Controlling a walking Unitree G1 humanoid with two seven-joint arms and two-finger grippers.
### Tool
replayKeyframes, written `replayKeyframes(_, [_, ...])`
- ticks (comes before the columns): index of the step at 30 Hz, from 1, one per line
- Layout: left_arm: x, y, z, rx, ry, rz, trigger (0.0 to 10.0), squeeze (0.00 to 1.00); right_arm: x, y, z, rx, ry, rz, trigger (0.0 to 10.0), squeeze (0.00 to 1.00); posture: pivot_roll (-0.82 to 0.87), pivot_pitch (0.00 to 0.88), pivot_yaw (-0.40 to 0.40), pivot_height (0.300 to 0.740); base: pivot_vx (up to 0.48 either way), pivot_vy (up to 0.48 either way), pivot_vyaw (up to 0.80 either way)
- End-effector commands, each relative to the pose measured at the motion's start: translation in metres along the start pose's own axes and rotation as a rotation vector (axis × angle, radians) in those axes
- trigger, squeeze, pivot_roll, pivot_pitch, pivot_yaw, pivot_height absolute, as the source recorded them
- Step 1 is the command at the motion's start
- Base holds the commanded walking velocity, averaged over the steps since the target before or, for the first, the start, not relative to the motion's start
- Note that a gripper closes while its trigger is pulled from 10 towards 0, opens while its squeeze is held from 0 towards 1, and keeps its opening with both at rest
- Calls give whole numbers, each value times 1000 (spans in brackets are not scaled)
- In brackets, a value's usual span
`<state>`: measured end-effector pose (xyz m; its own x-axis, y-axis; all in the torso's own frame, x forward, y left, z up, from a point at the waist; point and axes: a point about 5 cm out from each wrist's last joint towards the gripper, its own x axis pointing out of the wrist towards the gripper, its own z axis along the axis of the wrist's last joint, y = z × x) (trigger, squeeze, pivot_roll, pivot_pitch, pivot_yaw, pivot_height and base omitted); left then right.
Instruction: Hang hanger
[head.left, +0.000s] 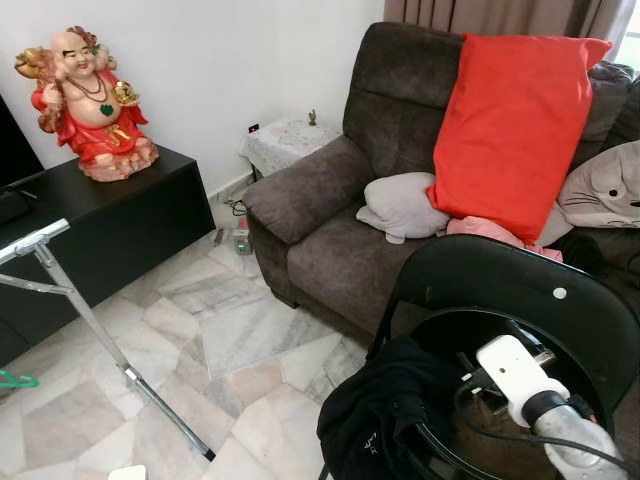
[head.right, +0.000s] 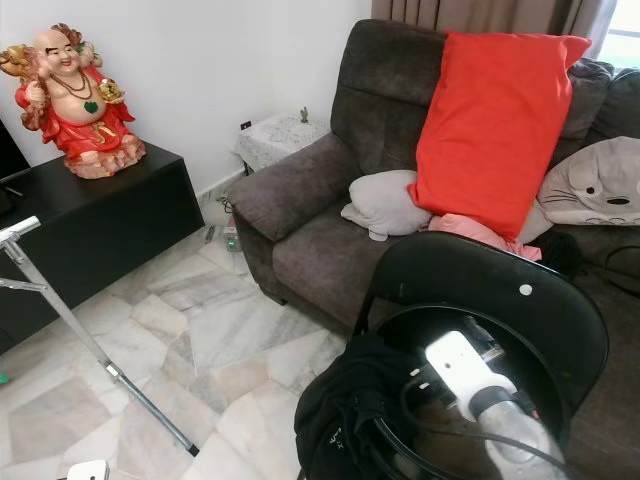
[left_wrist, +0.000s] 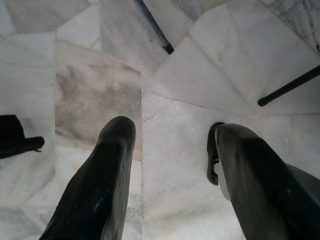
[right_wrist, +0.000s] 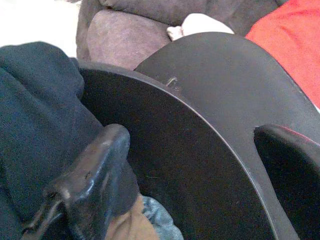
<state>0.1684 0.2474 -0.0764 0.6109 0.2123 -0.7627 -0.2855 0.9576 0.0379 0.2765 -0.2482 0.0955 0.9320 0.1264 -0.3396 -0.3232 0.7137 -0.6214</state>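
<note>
At the far left edge of the left eye view a small green plastic hanger hook (head.left: 14, 380) pokes in just above the pale marble floor (head.left: 215, 340), beside the slanted legs of a silver metal garment rack (head.left: 70, 290); whether it hangs on the rack or lies free cannot be told. Behind the rack, a red-robed laughing Buddha statue (head.left: 88, 103) sits on a low black cabinet (head.left: 120, 215). The left gripper (left_wrist: 170, 165) hangs over the marble tiles, its 2 black fingers (left_wrist: 102, 180) spread apart and empty. Further right stands a brown fabric sofa (head.left: 330, 220) holding a grey cushion (head.left: 405, 205) and a large red pillow (head.left: 515, 125). In front of it a round black laundry basket (head.left: 530, 290) carries dark clothing (head.left: 385, 415) draped over its near rim. The right gripper (right_wrist: 200, 175) reaches into the basket, fingers released on either side of its black wall, gripping nothing.
</note>
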Motion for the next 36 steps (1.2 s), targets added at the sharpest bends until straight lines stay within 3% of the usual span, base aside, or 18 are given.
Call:
replayKeyframes(1, [-1,3,-5,12,30,2,10000,0,3,7,-1,-9,-9,75,10000,1000,-47,58,94,740,0,0,0])
replayKeyframes(4, [-1,3,-4,15,31,-2,10000,0,14,11,-6,-130,22,207,10000,1000,-39,56,104,740,0,0,0])
replayKeyframes(5, [-1,3,-4,18,33,-4,10000,0,17,10,-7,-127,24,241,10000,745,-37,52,109,740,0,0,0])
replayKeyframes(6, [-1,3,-3,20,34,-6,10000,0,19,10,-7,-123,23,266,10000,745,-37,52,109,740,0,0,0])
replayKeyframes(7, [0,3,-3,26,36,-10,10000,0,23,10,-9,-116,35,321,10000,55,-32,51,111,740,0,0,0])
replayKeyframes(8, [0,3,-3,26,37,-10,10000,0,24,10,-9,-109,35,344,10000,0,-32,50,111,740,0,0,0])
replayKeyframes(12, [0,4,-2,26,37,-11,10000,0,28,7,-9,-105,32,371,10000,0,-23,48,112,740,0,0,0])
replayKeyframes(13, [0,4,-2,28,40,-16,10000,0,34,2,-11,-161,55,397,10000,0,-19,48,115,740,0,0,0])
replayKeyframes(16, [0,4,-2,29,42,-17,10000,0,36,0,-12,-181,64,408,10000,0,-20,48,115,740,0,0,0])
replayKeyframes(19, [0,4,-3,36,45,-21,10000,0,42,2,-9,-102,58,499,10000,0,-14,49,116,740,0,0,0])
replayKeyframes(21, [0,4,-3,46,45,-24,10000,0,41,3,-14,-129,98,550,10000,0,-7,49,116,740,0,0,0])
replayKeyframes(27, [0,5,-2,55,40,-24,10000,0,35,-11,-13,-75,74,629,10000,0,0,54,118,740,0,0,0])
replayKeyframes(30, [0,5,-1,62,38,-28,10000,0,32,-18,-17,-104,98,642,10000,0,-3,55,119,740,0,0,0])
replayKeyframes(32, [0,4,0,69,35,-34,10000,0,29,-30,-26,-180,161,602,10000,0,-11,54,121,740,0,0,0])
replayKeyframes(36, [1,3,1,74,34,-41,10000,0,27,-30,-34,-259,219,586,10000,0,-6,54,123,740,0,0,0])
